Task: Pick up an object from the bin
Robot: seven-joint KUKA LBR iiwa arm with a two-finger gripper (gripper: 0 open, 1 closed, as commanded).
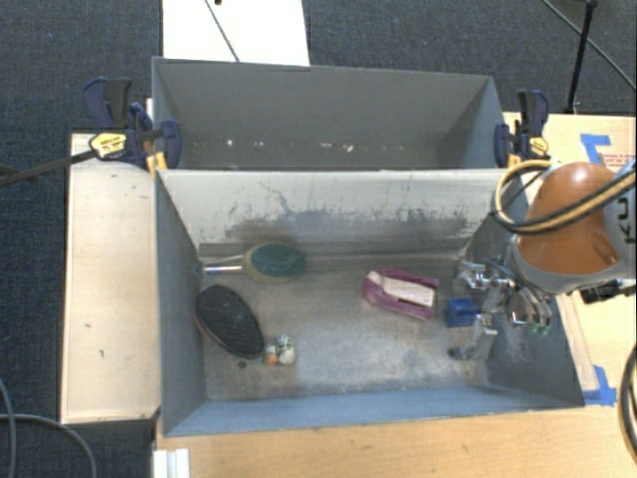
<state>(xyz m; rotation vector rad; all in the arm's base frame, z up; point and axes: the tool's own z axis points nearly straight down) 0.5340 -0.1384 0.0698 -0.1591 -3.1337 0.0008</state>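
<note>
My gripper (486, 312) is low over the right end of the bin floor, close to the right wall. A small blue block (459, 312) lies right beside it on its left, touching or nearly touching it. A purple and pink flat object with a white label (400, 293) lies a little further left, in the middle right of the floor.
At the left end lie a green round brush with a pale handle (267, 261), a black oval brush (228, 320) and a small white, green and orange trinket (281, 352). The arm with its orange dome and cables comes in over the right rim.
</note>
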